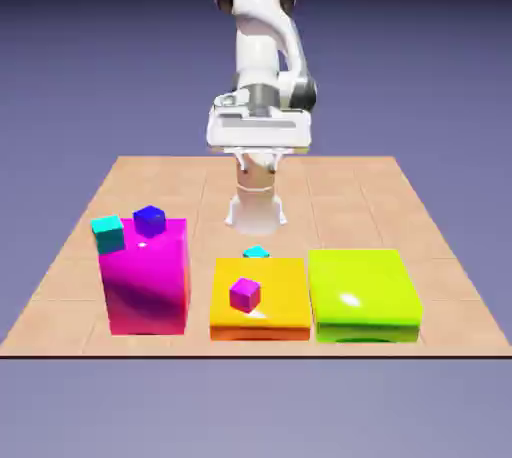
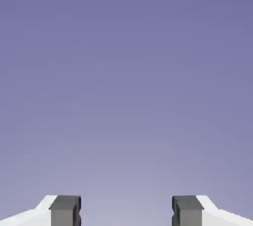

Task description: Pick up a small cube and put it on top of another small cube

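One teal cube [image 1: 256, 252] sits below the fingers [image 1: 276, 163] in the exterior view, mostly hidden behind the orange block [image 1: 260, 296]. Its twin, the other teal cube [image 1: 108, 234], is lower and to the exterior view's left of them, at the tall magenta block's [image 1: 148, 291] top edge, near the blue cube [image 1: 150, 220]. Purple cube [image 1: 245, 294] on orange, below fingers. Lime block [image 1: 362, 291] lower right of them. Fingers wide apart, nothing between.
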